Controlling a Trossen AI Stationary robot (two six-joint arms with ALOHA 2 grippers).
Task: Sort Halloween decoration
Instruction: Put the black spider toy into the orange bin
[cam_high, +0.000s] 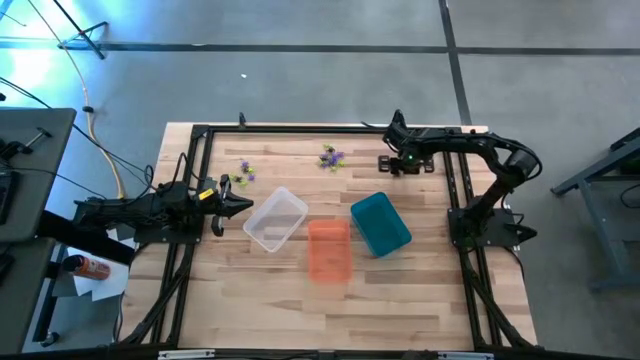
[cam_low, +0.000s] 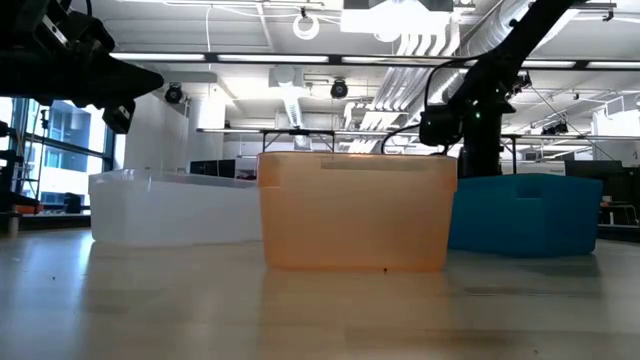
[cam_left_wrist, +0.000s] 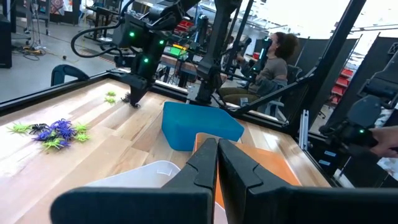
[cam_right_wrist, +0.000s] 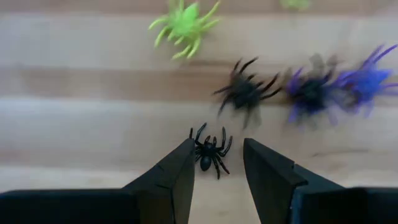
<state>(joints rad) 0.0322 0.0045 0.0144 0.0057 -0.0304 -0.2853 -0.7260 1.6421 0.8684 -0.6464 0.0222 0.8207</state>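
The Halloween decoration is small plastic spiders on the wooden table. One cluster lies near the far edge and another lies at the far left. My right gripper points down over the far right of the table, open. In its wrist view a black spider lies between the fingertips. A green one, another black one and purple ones lie just beyond. My left gripper is shut and level beside the clear bin. My right gripper comes from above, pointing down, with the black spider on the table between its two fingertips. The spider's legs reach one finger. I cannot tell whether the fingers touch it.
The clear bin, an orange bin and a teal bin stand in a row across the table's middle. A black frame runs along the table's edges. A person sits beyond the table's right side.
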